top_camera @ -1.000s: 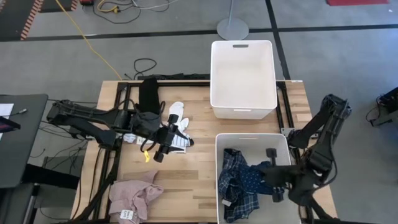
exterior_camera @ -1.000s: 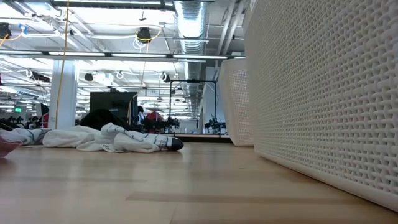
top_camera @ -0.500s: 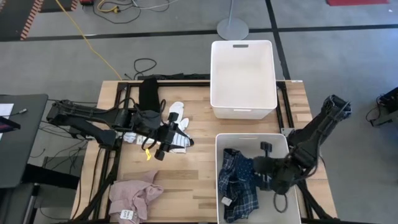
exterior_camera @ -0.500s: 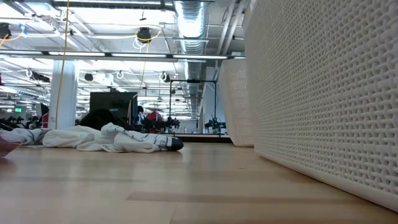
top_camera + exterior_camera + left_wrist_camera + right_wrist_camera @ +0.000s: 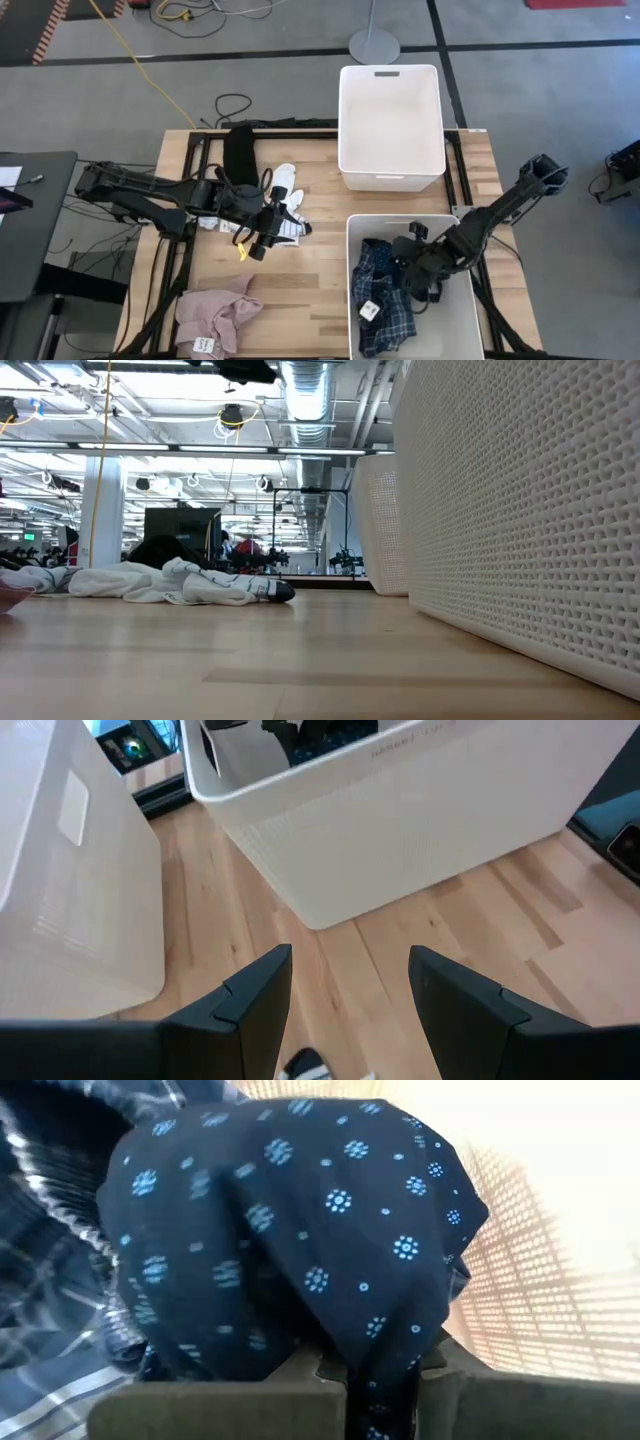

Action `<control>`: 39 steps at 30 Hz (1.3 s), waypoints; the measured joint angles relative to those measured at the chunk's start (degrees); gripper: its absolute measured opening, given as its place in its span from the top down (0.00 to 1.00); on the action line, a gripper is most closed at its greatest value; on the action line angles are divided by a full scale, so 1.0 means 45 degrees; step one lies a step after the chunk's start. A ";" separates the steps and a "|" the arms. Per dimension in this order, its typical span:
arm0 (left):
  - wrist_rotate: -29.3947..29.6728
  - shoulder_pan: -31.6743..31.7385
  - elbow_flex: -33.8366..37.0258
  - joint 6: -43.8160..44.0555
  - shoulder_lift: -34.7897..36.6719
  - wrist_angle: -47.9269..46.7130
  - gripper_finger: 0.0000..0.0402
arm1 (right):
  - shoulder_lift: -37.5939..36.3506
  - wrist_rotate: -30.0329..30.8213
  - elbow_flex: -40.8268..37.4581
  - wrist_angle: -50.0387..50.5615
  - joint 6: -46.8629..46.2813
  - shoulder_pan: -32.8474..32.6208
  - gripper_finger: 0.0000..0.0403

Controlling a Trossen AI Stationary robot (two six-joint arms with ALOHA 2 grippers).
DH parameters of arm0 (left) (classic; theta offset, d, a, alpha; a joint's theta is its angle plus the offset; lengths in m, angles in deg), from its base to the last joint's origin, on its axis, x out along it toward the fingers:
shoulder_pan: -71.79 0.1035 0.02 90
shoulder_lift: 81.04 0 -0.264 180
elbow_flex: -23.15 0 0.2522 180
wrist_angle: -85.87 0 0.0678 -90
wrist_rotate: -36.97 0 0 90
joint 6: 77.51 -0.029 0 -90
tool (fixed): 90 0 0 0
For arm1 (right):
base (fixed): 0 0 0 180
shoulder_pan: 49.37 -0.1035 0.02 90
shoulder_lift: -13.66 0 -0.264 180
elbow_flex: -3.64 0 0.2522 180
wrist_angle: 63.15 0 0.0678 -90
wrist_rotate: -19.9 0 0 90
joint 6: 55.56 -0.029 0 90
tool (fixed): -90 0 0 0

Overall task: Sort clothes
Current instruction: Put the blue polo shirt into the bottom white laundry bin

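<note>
The right tool [image 5: 418, 270] has swung deeper into the bin [image 5: 462, 322], seemingly clenched on the navy dotted piece [image 5: 290, 1230]; left tool [image 5: 262, 238] hangs released.

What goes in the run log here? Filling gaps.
right tool: shut on navy dotted piece, in near bin | left tool: open over socks

two white plastic bins: a far bin [image 5: 390, 125] and a near bin [image 5: 455, 300]. two dark arms, each with one claw: the left claw [image 5: 264, 232] and the right claw [image 5: 412, 272]. on the tabletop [image 5: 310, 290]: one black piece [image 5: 239, 152], one pink piece [image 5: 214, 315], one cluster of white and striped socks [image 5: 285, 205]. in the near bin: one blue plaid shirt [image 5: 380, 315] and one navy dotted piece [image 5: 290, 1230].
</note>
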 joint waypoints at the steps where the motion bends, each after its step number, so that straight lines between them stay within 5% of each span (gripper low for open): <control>1: 0.0041 0.0000 0.0059 0.0009 0.0000 -0.0003 0.51 | 0.0000 -0.0160 -0.0176 -0.0240 0.0000 0.0118 0.90; 16: 0.0125 0.0000 0.2067 0.0931 0.0008 -0.0815 0.51 | 0.0029 -0.1185 -0.1299 -0.1977 0.0043 0.0588 0.82; 24: 0.0253 0.0154 0.4313 0.1377 0.0005 0.0709 0.51 | 0.0034 -0.1189 -0.1205 -0.2118 0.0504 0.0588 0.63; 30: 0.2290 0.0580 0.4985 0.1466 0.0005 0.0401 0.51 | 0.0049 -0.1289 -0.0443 -0.2125 0.1256 0.0656 0.46; 39: 0.1484 0.1005 0.5118 0.1795 0.0004 -0.0520 0.51 | 0.0044 -0.1262 0.0928 -0.2104 0.2191 0.0627 0.37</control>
